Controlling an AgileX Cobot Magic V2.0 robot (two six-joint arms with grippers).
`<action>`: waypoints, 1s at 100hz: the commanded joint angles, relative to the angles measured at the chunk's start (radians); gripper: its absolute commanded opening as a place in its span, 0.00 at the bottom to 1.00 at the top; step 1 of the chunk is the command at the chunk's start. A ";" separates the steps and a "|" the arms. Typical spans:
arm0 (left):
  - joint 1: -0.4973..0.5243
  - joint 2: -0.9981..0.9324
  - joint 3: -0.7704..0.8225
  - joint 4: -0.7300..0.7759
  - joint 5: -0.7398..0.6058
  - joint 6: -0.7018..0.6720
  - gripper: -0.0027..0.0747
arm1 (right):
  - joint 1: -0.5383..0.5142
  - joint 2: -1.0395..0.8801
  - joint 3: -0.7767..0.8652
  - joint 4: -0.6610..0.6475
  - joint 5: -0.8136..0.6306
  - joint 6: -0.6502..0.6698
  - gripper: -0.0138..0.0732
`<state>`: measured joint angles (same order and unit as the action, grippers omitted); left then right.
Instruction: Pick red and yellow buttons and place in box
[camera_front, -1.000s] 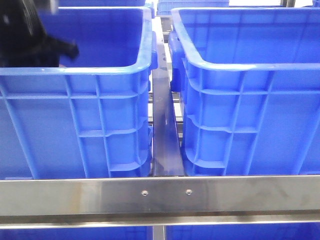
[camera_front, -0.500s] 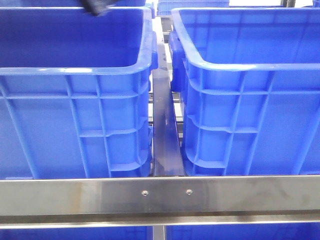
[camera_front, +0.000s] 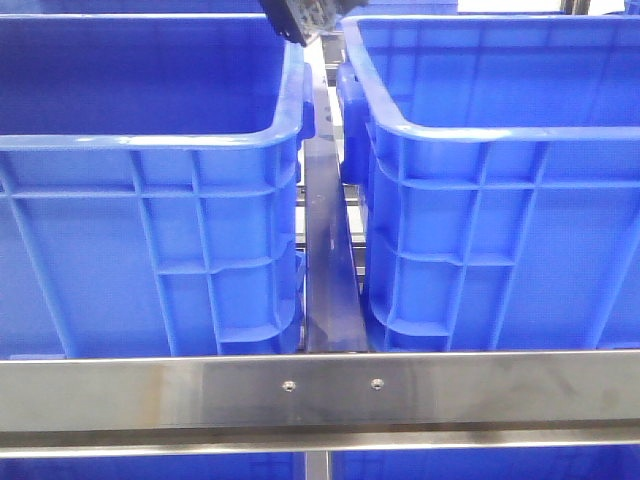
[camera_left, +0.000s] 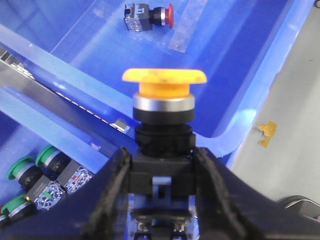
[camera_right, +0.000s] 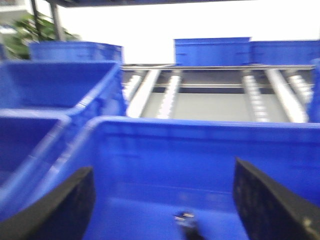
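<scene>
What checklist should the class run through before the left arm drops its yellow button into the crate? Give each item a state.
1. Grip: the left gripper has both fingers against the black body of the yellow button: ok.
2. Button upright, cap clear of the fingers: ok.
3. Gripper over the target crate: it hangs about over the rim, with a metal rail to one side: cannot tell.
4. Right crate: it already holds a red button: ok.
5. Green buttons lie in the other crate, apart: ok.
6. Right gripper open, holding nothing, away from the left arm: ok.
</scene>
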<state>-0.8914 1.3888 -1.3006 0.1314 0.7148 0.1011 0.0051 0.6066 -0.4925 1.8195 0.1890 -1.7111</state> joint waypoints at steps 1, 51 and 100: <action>-0.007 -0.030 -0.026 0.000 -0.074 -0.001 0.23 | 0.020 0.058 -0.075 0.098 0.131 0.129 0.90; -0.007 -0.030 -0.026 0.000 -0.074 -0.001 0.23 | 0.061 0.589 -0.407 -0.241 0.859 0.842 0.90; -0.007 -0.030 -0.026 0.000 -0.072 -0.001 0.23 | 0.180 0.742 -0.447 -0.261 0.848 0.844 0.74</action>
<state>-0.8914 1.3888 -1.3006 0.1314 0.7148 0.1011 0.1835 1.3715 -0.9041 1.5039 1.0173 -0.8470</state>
